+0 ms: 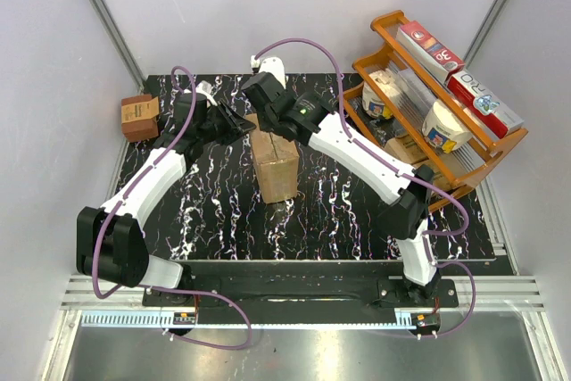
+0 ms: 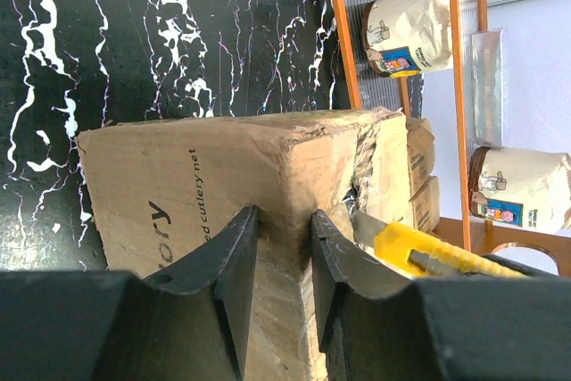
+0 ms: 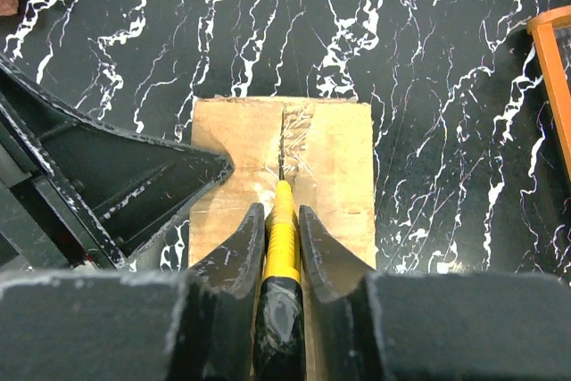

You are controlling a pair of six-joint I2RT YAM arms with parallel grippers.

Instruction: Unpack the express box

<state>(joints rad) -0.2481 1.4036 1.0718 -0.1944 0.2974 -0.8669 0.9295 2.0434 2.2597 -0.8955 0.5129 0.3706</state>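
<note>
Small box: far left, a little dark carton (image 1: 140,116) sits on the table near its edge. Not our job, ignore it.
Left gripper: the left gripper (image 2: 284,214) has its jaws narrowed onto the box's edge, cardboard filling the gap between the fingers. It looks to me like a steadying clamp.
Box: mid-table, the box (image 1: 277,171) stands on end between the two arms, taped end up, flaps not yet open.
Seam: along the top the tape (image 3: 294,136) is scored and ragged at the far end. I judge the cut part done.
Knife: the yellow knife (image 3: 282,247) points along that seam, blade tip down in the tape.
Right gripper: the right gripper (image 3: 279,209) is closed tight around the knife handle, no slack showing.
Rack: far right, the orange rack (image 1: 390,20) with tubs and cartons stands apart from the work.
How to do it well: keep the blade shallow so whatever is inside isn't nicked, follow the seam line straight, and hold the left clamp firm so the tall box can't tip or twist.
Watch: blade and left fingers are near each other, so mind the cut's direction.
</note>
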